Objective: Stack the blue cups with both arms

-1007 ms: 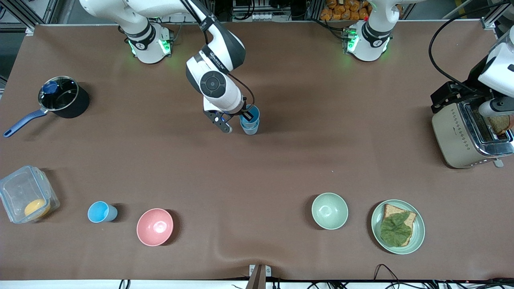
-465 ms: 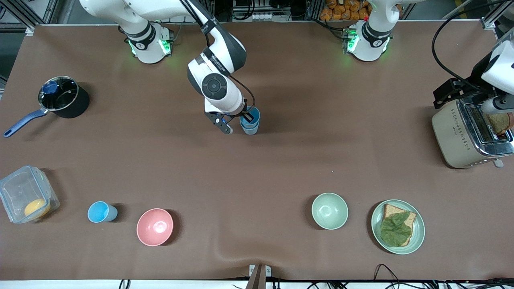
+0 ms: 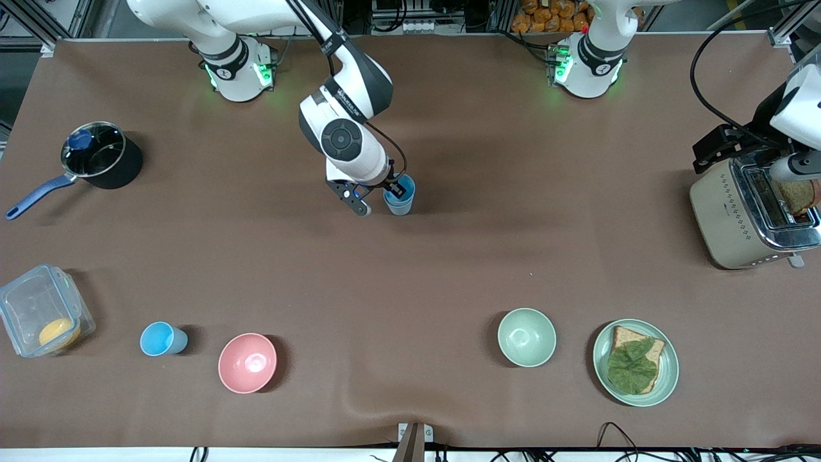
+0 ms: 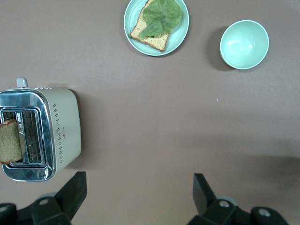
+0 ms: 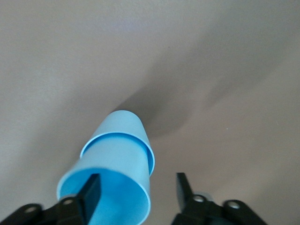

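R gripper [image 3: 389,194] mid-table, toward the robots' edge, spread wide, one finger inside the nested blue cups [image 3: 400,196]. 3rd blue cup [image 3: 162,338] near front edge by pink bowl [image 3: 247,362]. L gripper [image 4: 140,194] gapes wide, empty, over toaster [image 3: 744,215], waiting.

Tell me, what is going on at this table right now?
The right arm is nesting one blue cup into another in the middle of the table. Its right claw is at the upper cup's rim, one finger inside, one outside, and the cup sits most of the way into the lower one. A third cup stands alone beside the pink bowl. The left claw is open over the bare table by the toaster, holding nothing.
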Controlling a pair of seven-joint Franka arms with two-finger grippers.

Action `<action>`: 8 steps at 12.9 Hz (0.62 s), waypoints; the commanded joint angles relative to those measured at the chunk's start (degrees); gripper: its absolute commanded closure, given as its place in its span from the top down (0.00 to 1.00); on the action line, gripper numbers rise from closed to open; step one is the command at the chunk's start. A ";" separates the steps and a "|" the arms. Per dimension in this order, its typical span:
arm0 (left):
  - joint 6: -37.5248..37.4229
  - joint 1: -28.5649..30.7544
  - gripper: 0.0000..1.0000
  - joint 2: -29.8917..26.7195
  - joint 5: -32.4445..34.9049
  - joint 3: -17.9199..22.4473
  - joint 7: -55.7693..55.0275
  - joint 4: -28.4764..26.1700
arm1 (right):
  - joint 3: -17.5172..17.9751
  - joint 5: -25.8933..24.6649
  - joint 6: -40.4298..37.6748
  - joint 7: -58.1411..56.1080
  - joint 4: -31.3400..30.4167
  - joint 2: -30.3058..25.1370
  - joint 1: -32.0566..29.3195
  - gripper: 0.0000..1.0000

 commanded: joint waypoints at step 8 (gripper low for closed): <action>-2.32 0.97 1.00 -1.22 -1.03 0.18 1.00 0.35 | -1.70 -4.27 -24.46 -23.29 8.94 -6.06 -16.44 1.00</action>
